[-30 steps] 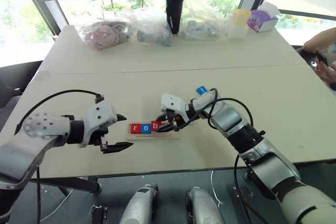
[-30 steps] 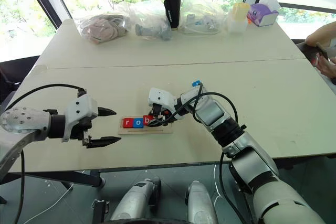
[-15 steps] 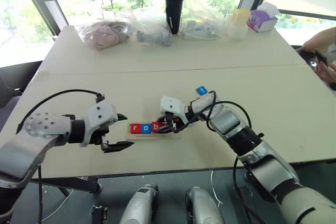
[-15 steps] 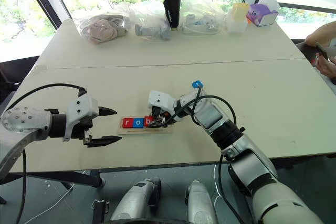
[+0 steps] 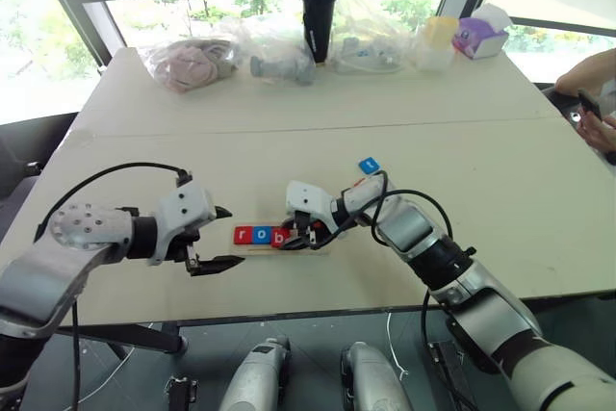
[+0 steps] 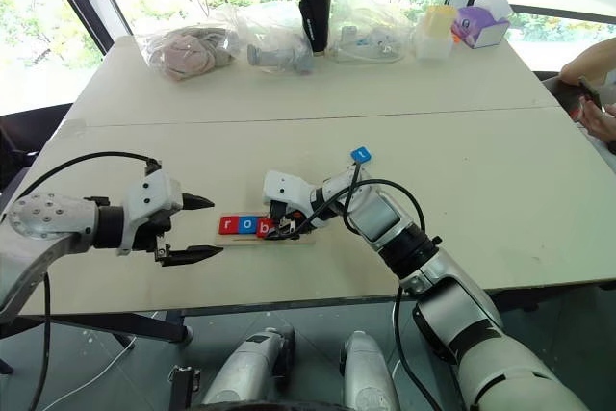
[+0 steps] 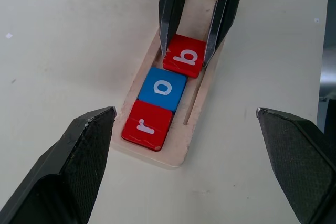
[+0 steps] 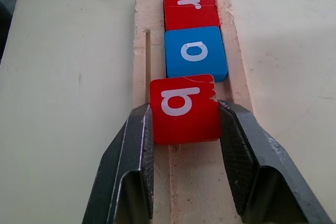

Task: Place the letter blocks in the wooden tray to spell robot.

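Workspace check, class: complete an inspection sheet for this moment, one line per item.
Surface: pale table, two tops joined.
Job's things: wooden tray holds red r, blue o, red b; blue block loose on the table.
Clutter: bags, black tumbler, tissue box along the far edge.
Grippers: right tool shut on red b; left tool open, beside the tray.
Cables: black cable looped at each wrist.
Surroundings: windows; person's arm at right.

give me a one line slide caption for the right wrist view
Right gripper clamps the red b block in the wooden tray, in front of the blue o and red r.
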